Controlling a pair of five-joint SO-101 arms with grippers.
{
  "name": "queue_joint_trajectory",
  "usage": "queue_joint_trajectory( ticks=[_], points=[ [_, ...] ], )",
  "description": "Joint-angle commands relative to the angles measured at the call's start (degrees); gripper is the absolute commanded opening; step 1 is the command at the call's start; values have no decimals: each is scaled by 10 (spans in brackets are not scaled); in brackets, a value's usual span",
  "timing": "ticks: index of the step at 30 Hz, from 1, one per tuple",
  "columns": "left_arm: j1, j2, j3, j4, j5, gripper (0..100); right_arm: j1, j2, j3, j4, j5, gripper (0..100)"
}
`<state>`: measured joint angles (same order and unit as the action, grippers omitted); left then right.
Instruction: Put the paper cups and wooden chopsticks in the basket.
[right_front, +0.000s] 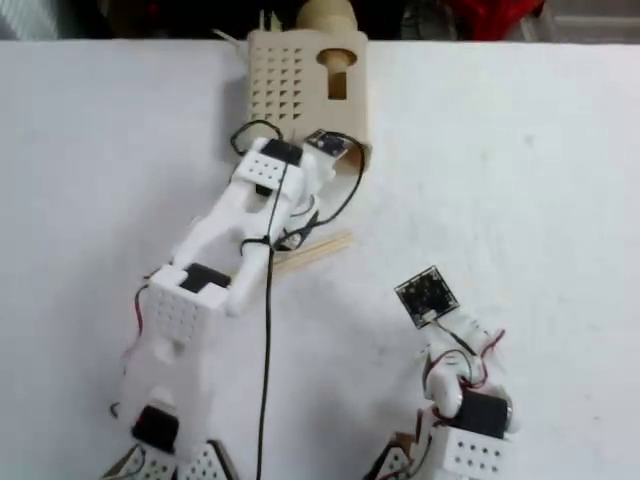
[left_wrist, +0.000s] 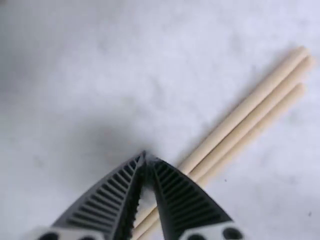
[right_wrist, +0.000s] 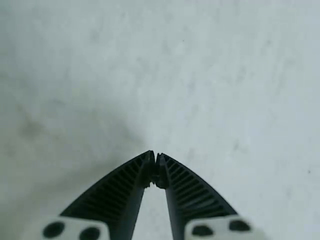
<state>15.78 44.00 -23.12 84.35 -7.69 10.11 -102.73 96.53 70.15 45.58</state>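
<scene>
You are holding your left gripper (left_wrist: 146, 159) with its black ribbed tips pressed together, pinching nothing, right beside the middle of the pale round wooden chopsticks (left_wrist: 250, 115). These are lying side by side on the white table (right_front: 520, 150), near the beige perforated plastic basket (right_front: 290, 80) at the far edge. Your right gripper (right_wrist: 154, 157) is also resting with its tips pressed together, over bare table well apart from them.
</scene>
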Motion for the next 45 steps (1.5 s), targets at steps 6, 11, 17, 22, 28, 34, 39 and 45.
queue_joint_trajectory(
  ticks=[6,11,17,22,28,34,39,45],
  points=[
    [12,-5,0,10,-3,22,-1,-3,4,0,5,21],
    [8,-57,1,-25,5,21,-1,-3,4,0,5,20],
    [22,-281,120,-88,4,21,-1,-3,4,0,5,19],
    [4,-514,292,-171,31,21,-1,-3,4,0,4,18],
    [-48,-813,596,-336,15,23,-1,-3,4,-2,2,21],
    [-125,-1029,898,-508,-4,23,-1,-3,4,0,4,21],
    [-158,-1127,1022,-552,-4,24,-4,-3,4,-1,5,18],
    [-160,-1182,1115,-612,-5,24,-31,-4,4,-28,-23,19]
  ],
)
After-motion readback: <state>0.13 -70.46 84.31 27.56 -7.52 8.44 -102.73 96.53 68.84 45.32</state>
